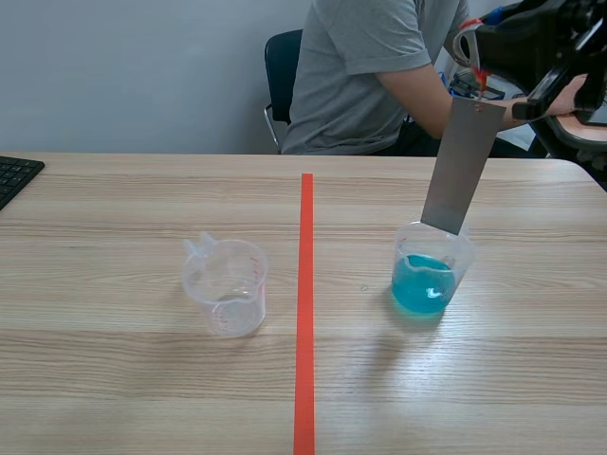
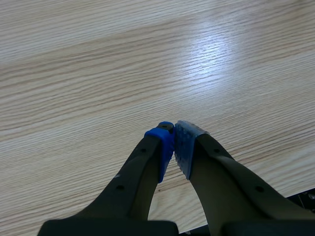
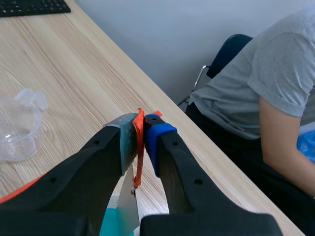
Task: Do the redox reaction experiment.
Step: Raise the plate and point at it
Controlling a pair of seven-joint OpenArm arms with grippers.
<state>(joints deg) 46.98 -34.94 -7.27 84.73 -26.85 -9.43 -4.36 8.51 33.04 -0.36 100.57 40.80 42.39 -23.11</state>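
Observation:
A long grey metal strip [image 1: 462, 166] hangs upright from an orange-red tab [image 3: 139, 152] at its top end. My right gripper [image 3: 140, 132], raised at the scene's top right [image 1: 477, 66], is shut on that tab. The strip's lower end sits at the rim of a clear beaker of blue liquid [image 1: 429, 270], above the liquid's surface. An empty clear measuring beaker [image 1: 226, 284] stands left of the tape line and shows beside the right gripper [image 3: 17, 125]. My left gripper [image 2: 174, 140] is shut on nothing over bare wood, and the scene view does not show it.
An orange-red tape line [image 1: 305, 303] runs down the middle of the wooden table [image 1: 123, 389]. A black keyboard [image 1: 14, 175] lies at the far left edge. A person in a grey T-shirt [image 1: 365, 66] sits across the table, one hand near the raised right arm.

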